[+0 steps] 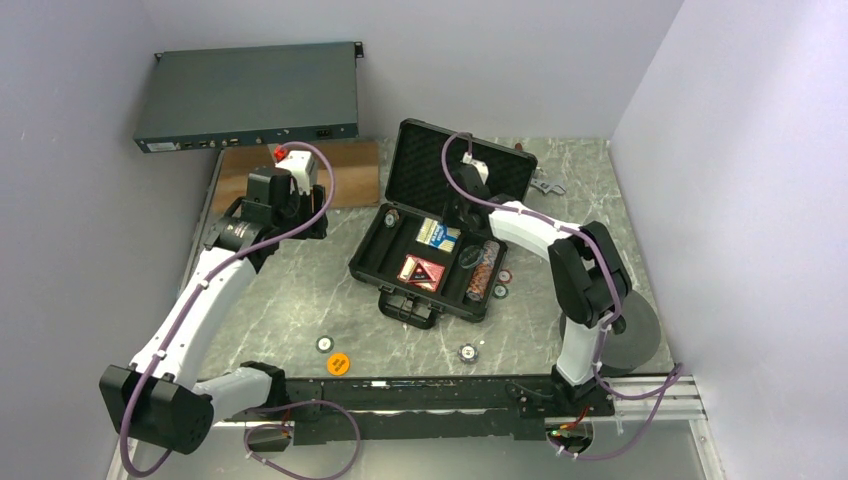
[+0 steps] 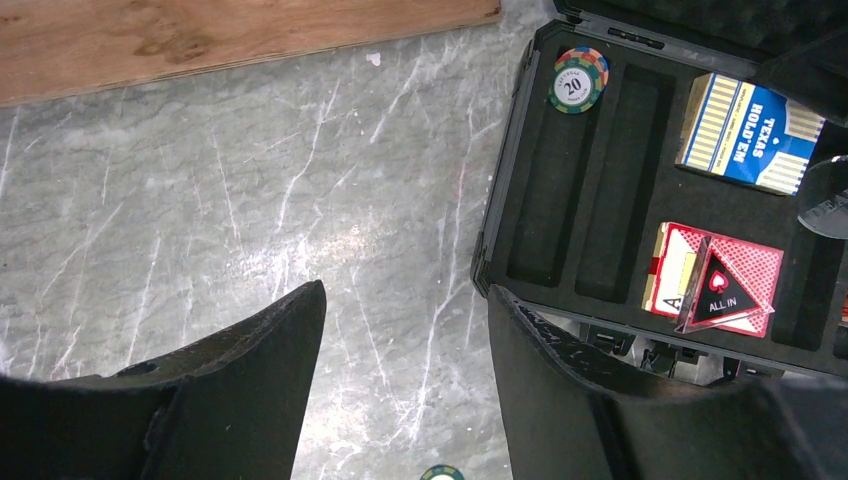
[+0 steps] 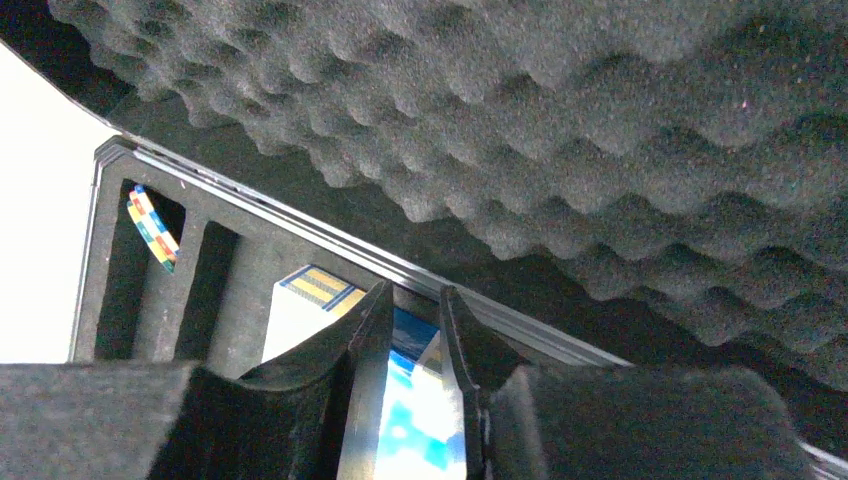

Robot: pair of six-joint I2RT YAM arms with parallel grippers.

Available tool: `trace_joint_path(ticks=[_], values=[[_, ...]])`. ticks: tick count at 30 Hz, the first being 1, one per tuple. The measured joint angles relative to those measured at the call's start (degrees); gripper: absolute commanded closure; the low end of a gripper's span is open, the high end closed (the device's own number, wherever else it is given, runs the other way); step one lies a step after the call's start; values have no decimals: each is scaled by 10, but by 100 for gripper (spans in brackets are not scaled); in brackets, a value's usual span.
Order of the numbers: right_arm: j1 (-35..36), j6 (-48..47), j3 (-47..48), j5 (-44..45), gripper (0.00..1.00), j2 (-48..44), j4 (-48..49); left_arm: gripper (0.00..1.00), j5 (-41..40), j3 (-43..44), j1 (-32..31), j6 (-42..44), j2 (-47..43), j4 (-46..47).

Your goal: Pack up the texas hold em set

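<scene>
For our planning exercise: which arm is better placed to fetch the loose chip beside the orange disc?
Left. The left hand hangs open over the table on the chip's side; the right hand is inside the case.

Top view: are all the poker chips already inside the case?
No, loose chips and an orange disc lie on the table in front of the open case.

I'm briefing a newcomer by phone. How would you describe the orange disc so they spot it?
Start at the open black case mid-table. Nearer the arm bases, left of its handle, lies the orange disc. Unlike the dark chip beside it, it is bright orange.
</scene>
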Motion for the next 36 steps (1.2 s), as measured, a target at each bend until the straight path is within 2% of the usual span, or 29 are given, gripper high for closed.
trace_joint_path(ticks=[4, 9, 18, 24, 36], values=[[3, 16, -20, 0, 73, -9, 15, 34, -1, 0, 0, 0, 1, 0], [5, 31, -46, 5, 52, -23, 43, 34, -1, 0, 0, 0, 3, 0], [14, 12, -62, 17, 34, -46, 44, 35, -2, 0, 0, 0, 4, 0], [23, -12, -61, 18, 27, -86, -10, 35, -5, 0, 0, 0, 4, 0], [29, -26, -63, 42, 27, -200, -116, 35, -8, 0, -1, 0, 3, 0]])
